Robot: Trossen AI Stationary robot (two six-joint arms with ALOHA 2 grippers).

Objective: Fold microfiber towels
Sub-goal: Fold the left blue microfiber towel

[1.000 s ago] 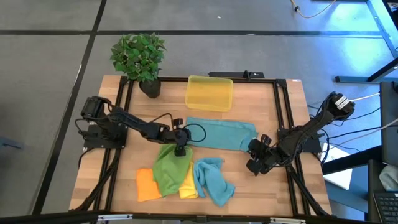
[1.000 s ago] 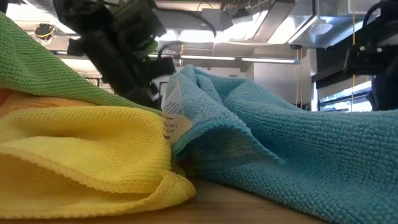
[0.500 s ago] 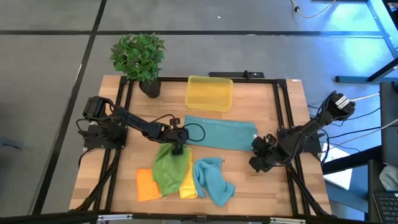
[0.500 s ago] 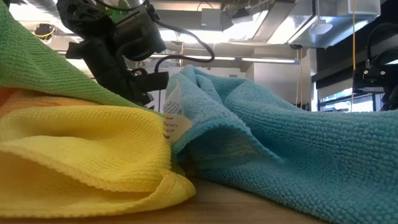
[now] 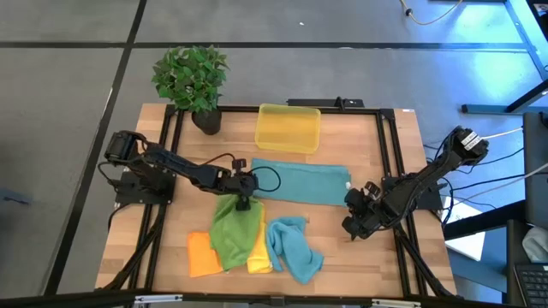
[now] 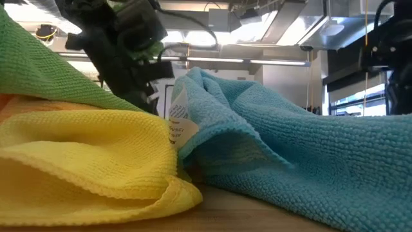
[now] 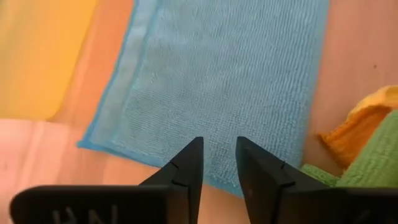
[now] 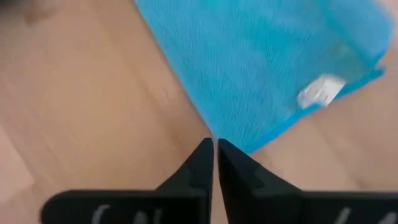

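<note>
Wooden tabletop (image 5: 385, 137) inside a black frame carries all the work. Nearest me lies the unfolded heap: orange towel (image 5: 200, 254), green towel (image 5: 231, 229), yellow towel (image 5: 259, 255) and a crumpled teal towel (image 5: 291, 248), overlapping along the front edge. Behind them a second teal towel (image 5: 301, 183) lies spread in a long flat band across the middle.

I hold the left gripper (image 5: 242, 198) just over the near left end of that band, where the green towel's upper edge meets it; its fingers (image 7: 186, 171) stand slightly apart with nothing between them. The right gripper (image 5: 358, 211) sits beside the band's right end, its fingers nearly pressed together, grasping nothing, their tips at the cloth's edge.

My judgement: one fold of the spread teal towel is in hand, with the heap not yet begun. Next, each gripper must pinch a far corner of this cloth only, clear of the green one.

Farther back stand the yellow bin (image 5: 288, 127) and a potted plant (image 5: 191, 79).
</note>
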